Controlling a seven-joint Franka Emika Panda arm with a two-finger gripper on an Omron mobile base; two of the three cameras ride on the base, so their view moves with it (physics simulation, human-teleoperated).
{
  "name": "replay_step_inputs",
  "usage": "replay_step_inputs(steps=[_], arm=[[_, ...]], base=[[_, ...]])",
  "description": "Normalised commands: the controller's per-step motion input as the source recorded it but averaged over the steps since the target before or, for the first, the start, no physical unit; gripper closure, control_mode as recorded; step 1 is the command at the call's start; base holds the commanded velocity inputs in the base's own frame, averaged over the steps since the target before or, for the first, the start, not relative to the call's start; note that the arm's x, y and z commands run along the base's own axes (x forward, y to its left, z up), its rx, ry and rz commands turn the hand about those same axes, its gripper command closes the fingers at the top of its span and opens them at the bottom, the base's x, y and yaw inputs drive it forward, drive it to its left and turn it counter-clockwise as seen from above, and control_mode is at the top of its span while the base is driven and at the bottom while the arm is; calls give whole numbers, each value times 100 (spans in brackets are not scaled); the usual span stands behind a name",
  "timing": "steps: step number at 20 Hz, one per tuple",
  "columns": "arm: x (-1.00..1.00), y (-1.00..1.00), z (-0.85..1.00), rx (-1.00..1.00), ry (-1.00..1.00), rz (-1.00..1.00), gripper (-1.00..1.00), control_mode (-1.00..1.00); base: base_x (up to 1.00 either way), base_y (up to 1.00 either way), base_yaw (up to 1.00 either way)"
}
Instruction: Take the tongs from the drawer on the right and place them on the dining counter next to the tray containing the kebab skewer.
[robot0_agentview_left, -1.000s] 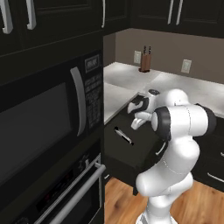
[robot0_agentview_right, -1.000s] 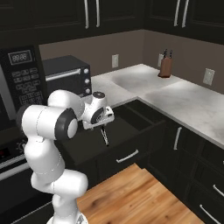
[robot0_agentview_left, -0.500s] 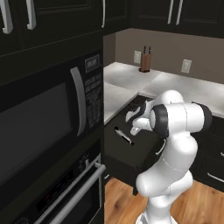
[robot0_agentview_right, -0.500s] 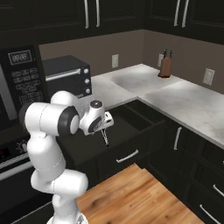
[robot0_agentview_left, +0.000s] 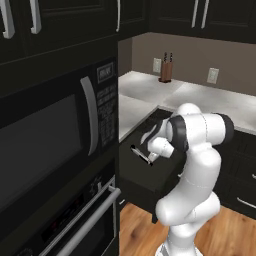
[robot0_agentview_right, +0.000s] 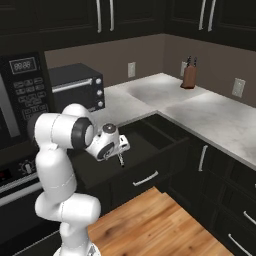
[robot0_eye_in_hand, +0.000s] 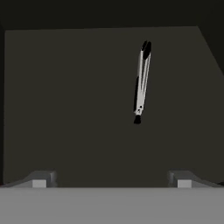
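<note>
While the claw (robot0_eye_in_hand: 111, 178) hangs spread and empty, the tongs (robot0_eye_in_hand: 141, 83) lie lengthwise in the drawer (robot0_eye_in_hand: 65, 96).

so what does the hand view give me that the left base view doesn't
Hand view: the tongs seen whole, lying flat on the dark floor of the drawer, above and a little right of the gap between the open gripper tips.
Left base view: the drawer's setting, pulled out under the pale counter, with the microwave and the knife block.
Both: the tongs in the open drawer, ungrasped, the gripper above the drawer.
</note>
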Motion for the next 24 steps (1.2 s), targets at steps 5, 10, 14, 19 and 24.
replay_step_inputs(steps=[5, 10, 14, 19, 24], arm=[[13, 0, -15, 2, 0, -1, -100, -100], [26, 0, -7, 2, 0, 0, -100, -100], [10, 0, -19, 9, 2, 0, -100, -100], [21, 0, -29, 6, 5, 0, -100, -100], [25, 0, -22, 1, 2, 0, -100, -100]], base=[[0, 0, 0], [0, 0, 0], [0, 0, 0], [0, 0, 0], [0, 0, 0]])
